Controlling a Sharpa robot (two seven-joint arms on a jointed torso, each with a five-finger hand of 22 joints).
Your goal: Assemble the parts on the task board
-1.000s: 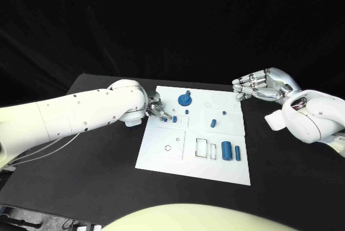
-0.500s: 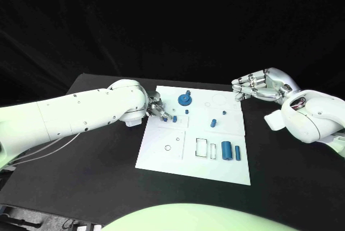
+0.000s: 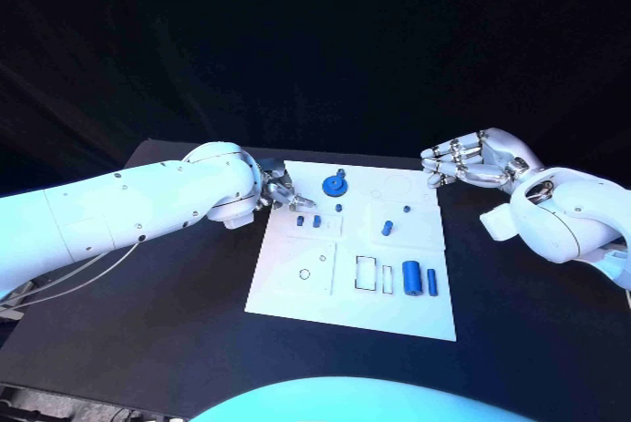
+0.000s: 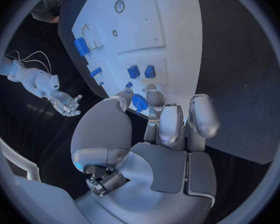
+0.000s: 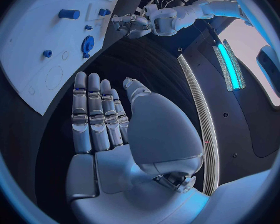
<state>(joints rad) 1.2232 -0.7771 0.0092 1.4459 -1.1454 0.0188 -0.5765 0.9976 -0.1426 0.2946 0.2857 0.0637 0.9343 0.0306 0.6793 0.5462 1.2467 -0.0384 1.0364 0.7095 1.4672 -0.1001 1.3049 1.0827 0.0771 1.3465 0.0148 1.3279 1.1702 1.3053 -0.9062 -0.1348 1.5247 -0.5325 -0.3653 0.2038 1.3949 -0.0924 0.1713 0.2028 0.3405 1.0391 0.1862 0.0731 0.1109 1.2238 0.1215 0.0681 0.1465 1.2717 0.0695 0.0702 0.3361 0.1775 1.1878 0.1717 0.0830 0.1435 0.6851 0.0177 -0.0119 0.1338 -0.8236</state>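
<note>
Beside left hand (image 3: 280,193): two small blue parts (image 3: 308,221) on task board (image 3: 315,285).
Left hand: fingers together, empty.
Right hand (image 3: 470,161): curled, empty.

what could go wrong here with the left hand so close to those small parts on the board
1. The left hand hangs at the task board's left edge, its fingertips near two small blue pegs; a careless reach might knock them askew.
2. In the left wrist view its thumb and fingers seem to close round a small blue piece; a light pinch like that could slip.
3. The blue gear sits just past the fingers and could be nudged.
</note>
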